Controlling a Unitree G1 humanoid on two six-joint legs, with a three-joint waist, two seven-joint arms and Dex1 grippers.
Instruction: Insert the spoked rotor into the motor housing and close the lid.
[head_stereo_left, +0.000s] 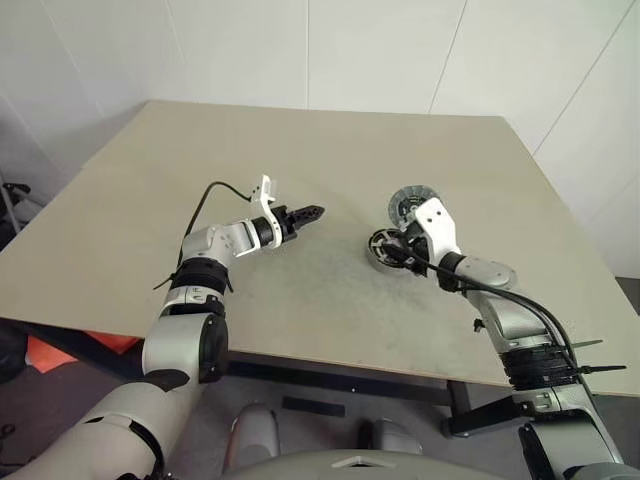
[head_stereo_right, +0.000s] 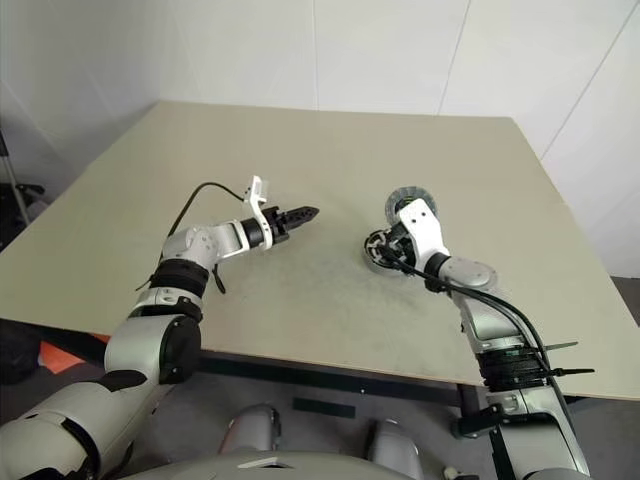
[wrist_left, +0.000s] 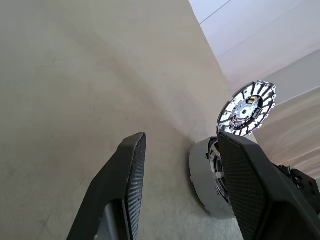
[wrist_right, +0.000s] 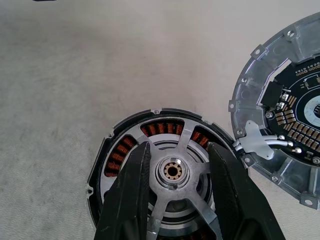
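Two claws work over the desk (head_stereo_left: 300, 150): the right claw (wrist_right: 175, 172) is open around the centre of the spoked rotor (wrist_right: 175, 192), seated in the motor housing (wrist_right: 100, 165) at centre-right; the lid (head_stereo_left: 408, 205) lies just beyond it. Left claw (head_stereo_left: 312, 212) hovers open, empty.

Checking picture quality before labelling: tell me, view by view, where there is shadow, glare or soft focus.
Head views: even soft light, faint shadows on the table. Left wrist view: the lid catches bright light on its pale segments; the near left hand fingers look soft. Right wrist view: spoked rotor and copper windings sharp, right hand fingers dark, shading the motor housing.
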